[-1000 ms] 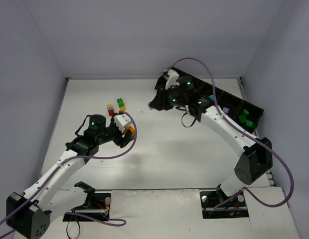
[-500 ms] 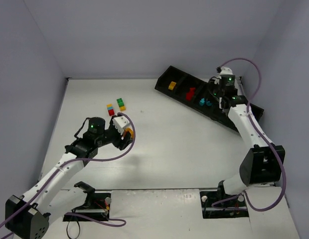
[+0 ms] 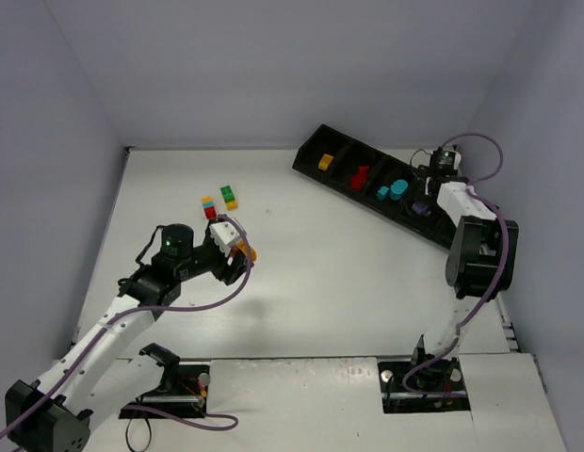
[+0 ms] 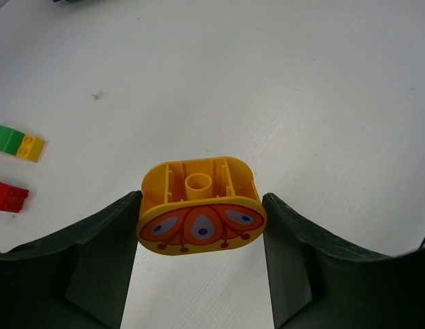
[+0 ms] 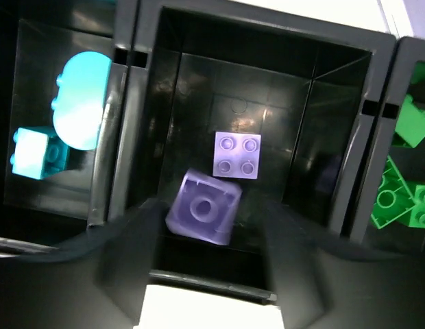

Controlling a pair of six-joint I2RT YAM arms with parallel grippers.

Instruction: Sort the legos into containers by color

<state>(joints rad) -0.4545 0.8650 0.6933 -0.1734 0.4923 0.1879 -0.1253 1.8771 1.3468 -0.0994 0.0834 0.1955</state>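
Left gripper clamps a yellow brick; right gripper hangs parted, arm folded.

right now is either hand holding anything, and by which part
The left hand pinches the yellow rounded plastic brick with an orange printed face by its two short ends. The right hand grips nothing; the tilted purple plastic brick below it is untouched.

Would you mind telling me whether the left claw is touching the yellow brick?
Touching: the left wrist view shows the left claw with both fingers pressed against the yellow brick.
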